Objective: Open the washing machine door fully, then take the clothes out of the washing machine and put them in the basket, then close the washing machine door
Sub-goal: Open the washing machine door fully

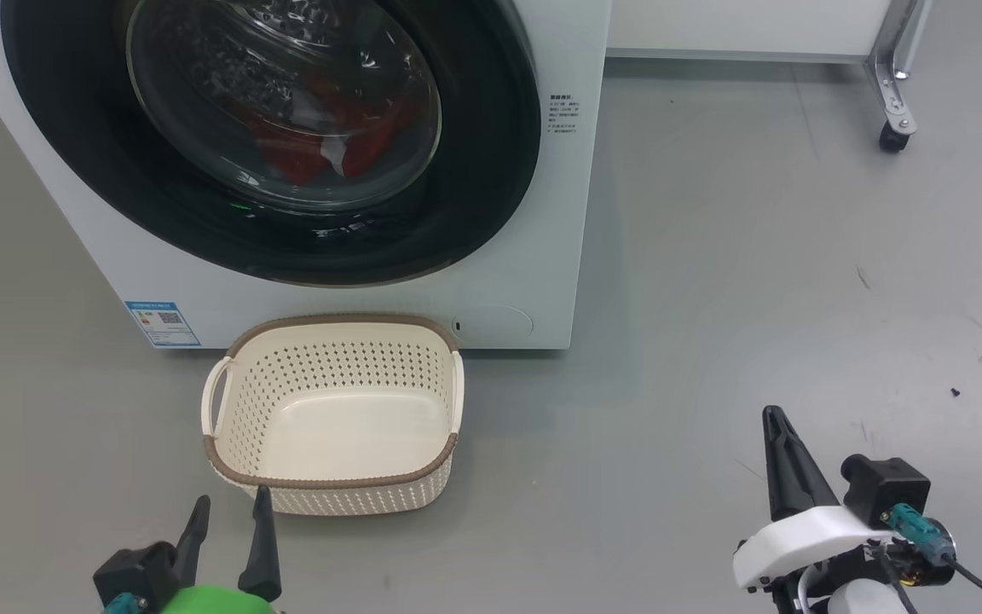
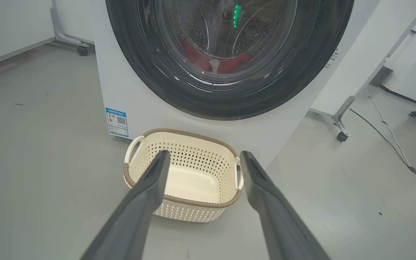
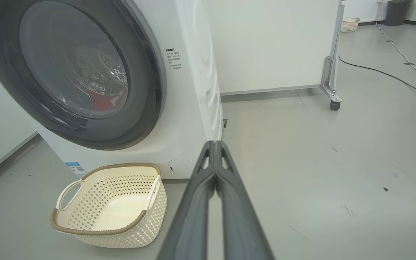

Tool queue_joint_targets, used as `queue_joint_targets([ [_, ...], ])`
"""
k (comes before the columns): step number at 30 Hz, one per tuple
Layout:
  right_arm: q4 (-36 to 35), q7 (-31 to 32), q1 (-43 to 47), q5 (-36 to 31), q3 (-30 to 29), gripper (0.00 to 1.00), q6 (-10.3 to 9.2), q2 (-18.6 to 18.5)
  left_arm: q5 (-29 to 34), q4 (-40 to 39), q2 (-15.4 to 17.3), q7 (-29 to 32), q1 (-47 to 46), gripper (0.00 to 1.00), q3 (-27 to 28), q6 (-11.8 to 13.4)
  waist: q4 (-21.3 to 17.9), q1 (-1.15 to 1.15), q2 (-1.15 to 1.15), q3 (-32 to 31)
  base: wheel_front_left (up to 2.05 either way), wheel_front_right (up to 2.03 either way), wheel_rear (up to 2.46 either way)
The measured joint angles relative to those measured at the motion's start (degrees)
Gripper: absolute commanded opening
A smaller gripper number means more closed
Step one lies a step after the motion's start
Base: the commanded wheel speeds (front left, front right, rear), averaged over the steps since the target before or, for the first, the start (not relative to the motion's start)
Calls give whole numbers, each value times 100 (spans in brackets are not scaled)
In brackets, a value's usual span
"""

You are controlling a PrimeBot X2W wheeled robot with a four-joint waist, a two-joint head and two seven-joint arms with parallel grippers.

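No step done: we find the washing machine door [image 1: 478, 170] shut (upper left), the clothes [image 1: 303, 145] behind it, the basket [image 1: 333, 483] empty below; left gripper [image 1: 232, 499] apart, right gripper [image 1: 772, 418] together, holding nothing.

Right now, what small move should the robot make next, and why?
Probably raise the right pincer toward the rim of the door. The door looks shut, the red clothes lie behind its glass, the basket is empty, and that pincer, closed, hangs low and well apart from it.
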Motion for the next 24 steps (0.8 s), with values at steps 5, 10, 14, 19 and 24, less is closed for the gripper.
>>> queue_joint_targets([
  [5,-116,-8,-135,345,-163,0,68,0,1,-83,-1,0,-141,100,-37,-4,54,0,0,144,0,0,0],
  [10,-259,-8,-463,727,-305,0,155,-3,3,-259,-5,0,-297,100,-80,-25,129,0,0,340,0,0,0],
  [14,-359,-15,-753,943,-410,0,196,-7,0,-424,-7,0,-456,100,-116,-35,213,0,0,523,0,0,0],
  [19,-427,47,-1156,1233,-506,0,255,-11,-16,-553,-11,-1,-586,100,-177,-83,338,0,0,779,0,0,0],
  [24,-479,380,-1880,1269,-558,0,304,-64,-26,-602,-14,-1,-715,100,-288,-130,484,0,0,1127,0,0,0],
])
